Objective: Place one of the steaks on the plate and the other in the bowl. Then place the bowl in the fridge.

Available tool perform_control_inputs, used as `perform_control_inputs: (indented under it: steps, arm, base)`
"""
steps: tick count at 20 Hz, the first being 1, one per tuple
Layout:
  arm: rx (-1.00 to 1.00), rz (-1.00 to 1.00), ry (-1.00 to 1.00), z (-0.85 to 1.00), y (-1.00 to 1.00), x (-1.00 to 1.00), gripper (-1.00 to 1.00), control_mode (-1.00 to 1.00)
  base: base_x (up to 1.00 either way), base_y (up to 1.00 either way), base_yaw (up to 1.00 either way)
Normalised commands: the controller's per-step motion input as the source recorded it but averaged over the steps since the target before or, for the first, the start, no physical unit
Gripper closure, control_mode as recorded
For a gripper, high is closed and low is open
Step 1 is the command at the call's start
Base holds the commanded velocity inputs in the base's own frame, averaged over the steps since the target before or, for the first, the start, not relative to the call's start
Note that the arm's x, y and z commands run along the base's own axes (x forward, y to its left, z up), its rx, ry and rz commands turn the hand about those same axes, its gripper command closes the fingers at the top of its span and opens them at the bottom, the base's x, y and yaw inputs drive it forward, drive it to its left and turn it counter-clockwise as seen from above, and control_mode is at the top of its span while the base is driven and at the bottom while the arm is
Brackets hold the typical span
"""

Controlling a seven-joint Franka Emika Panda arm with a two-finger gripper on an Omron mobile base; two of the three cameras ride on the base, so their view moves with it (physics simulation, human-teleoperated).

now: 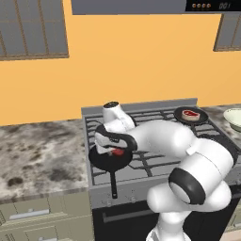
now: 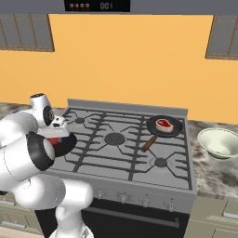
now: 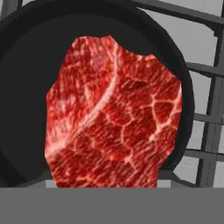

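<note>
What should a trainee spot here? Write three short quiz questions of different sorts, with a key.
1. True or false: the bowl sits on the stove grates.
2. How many pans hold a steak? A one, B two, C none.
3. Fill in: the gripper is down at the ___ pan (front or back).
Key: 1 false, it is on the counter; 2 B, front steak and back steak; 3 front.

Camera layout over the stove [image 1: 155, 155].
Left and right base views look forward and down from behind the arm, sharing the stove, the far pan [image 2: 163, 126] and the bowl [image 2: 219, 142]; the hand view looks closely onto the near pan [image 3: 26, 100] and its steak [image 3: 113, 118].
</note>
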Motion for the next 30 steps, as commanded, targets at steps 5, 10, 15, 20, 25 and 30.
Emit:
perform_control_inputs:
  steps: [5,10,15,20,25,30]
  arm:
    - [0.04,-0.28,-0.01,0.97,-0.78,-0.61,1.00,-1.00]
    - [0.04,-0.16,0.00,0.77,-0.97,-0.84,1.00,-1.00]
    - [0.06,-0.07,0.00,0.60,-0.86,-1.00,1.00,-1.00]
    - [0.00,-0.03,0.00,0.14,-0.65,-0.62,1.00,-1.00]
    - [-0.01,0.02,-0.02,-0.04,-0.09,-0.05,1.00,-1.00]
    - [0.00,0.00,0.00,0.00,-0.05,0.00,1.00,-1.00]
  base:
    - [0.00,0.00,0.00]
    - [0.00,0.00,0.00]
    - [0.00,0.00,0.00]
    - [0.00,0.00,0.00]
    - [0.00,0.00,0.00]
    - [0.00,0.00,0.00]
